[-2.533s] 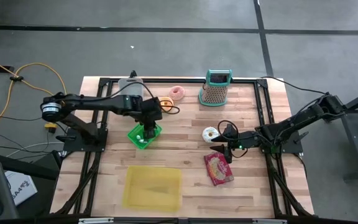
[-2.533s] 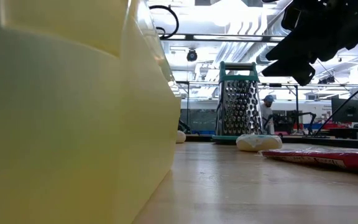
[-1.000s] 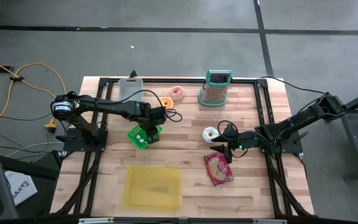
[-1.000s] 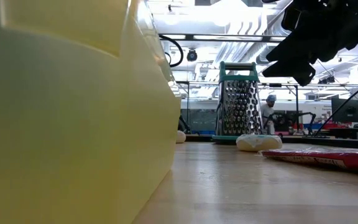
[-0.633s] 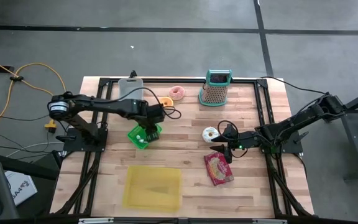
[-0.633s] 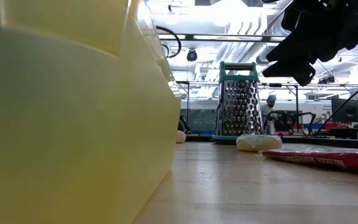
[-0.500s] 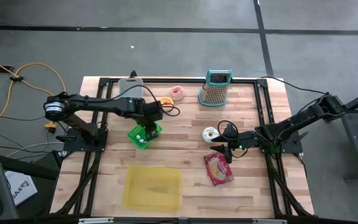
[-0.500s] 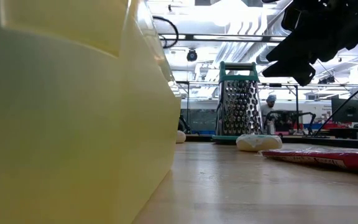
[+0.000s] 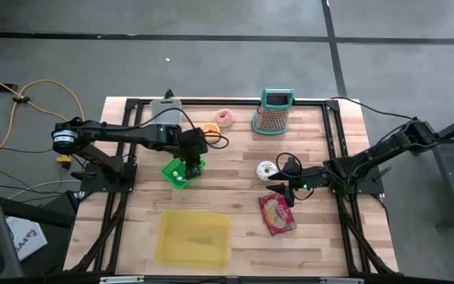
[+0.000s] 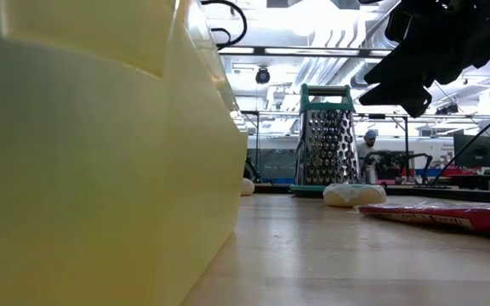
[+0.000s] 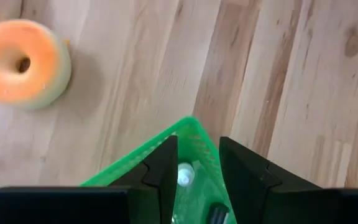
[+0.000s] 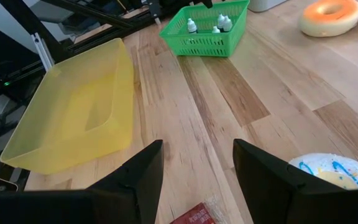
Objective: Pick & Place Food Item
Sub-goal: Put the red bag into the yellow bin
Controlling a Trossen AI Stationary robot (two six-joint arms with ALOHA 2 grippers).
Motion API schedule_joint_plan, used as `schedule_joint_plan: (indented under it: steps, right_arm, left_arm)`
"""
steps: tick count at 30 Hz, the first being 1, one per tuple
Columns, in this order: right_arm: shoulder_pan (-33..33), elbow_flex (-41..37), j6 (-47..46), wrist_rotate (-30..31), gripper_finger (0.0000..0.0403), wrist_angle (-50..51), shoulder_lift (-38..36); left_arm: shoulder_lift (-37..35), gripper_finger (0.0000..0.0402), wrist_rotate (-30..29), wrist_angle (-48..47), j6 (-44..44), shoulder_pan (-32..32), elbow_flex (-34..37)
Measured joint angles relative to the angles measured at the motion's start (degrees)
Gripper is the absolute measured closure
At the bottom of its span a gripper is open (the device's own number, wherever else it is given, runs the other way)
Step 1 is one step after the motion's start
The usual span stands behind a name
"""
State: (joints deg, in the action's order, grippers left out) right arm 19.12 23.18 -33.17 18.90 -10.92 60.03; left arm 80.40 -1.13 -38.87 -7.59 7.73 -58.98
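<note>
The left tool (image 9: 187,163) hangs over a green basket (image 9: 183,173) on the wooden table (image 9: 235,197), its fingers (image 11: 164,167) a narrow gap apart and held above the basket's inside, not gripping its rim; small bottles (image 12: 219,23) stand inside. The basket sits turned so that one side faces the orange doughnut (image 9: 210,132) lying near it. The right tool (image 9: 287,183) waits with fingers spread wide and nothing between them, above the gap between the white iced doughnut (image 9: 267,168) and a red packet (image 9: 277,213); the packet lies flat, its long axis running from the table's near edge toward the far side, slightly angled. A pink doughnut (image 9: 225,117) rests at the far side beside a grater (image 9: 274,111) standing upright. The yellow bin (image 9: 194,237) sits near the front edge, well apart from the basket.
</note>
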Motion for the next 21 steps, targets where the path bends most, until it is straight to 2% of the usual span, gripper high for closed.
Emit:
schedule_joint_plan:
  steps: [10, 15, 21]
  right_arm:
    - [0.00, 0.00, -0.02, 0.00, 0.0223, 0.00, 0.00]
    - [0.01, 0.00, 0.01, 0.00, 0.0224, 0.00, 0.00]
    - [0.00, 0.00, 0.00, 0.00, 0.0224, 0.00, 0.00]
  left_arm:
    - [0.00, 0.0289, -0.04, 2.69, 0.31, -0.05, 0.00]
    - [0.00, 0.0289, -0.04, 5.49, 3.30, -0.09, 0.00]
    - [0.00, 0.0289, 0.32, 6.81, 5.46, 3.30, -0.02]
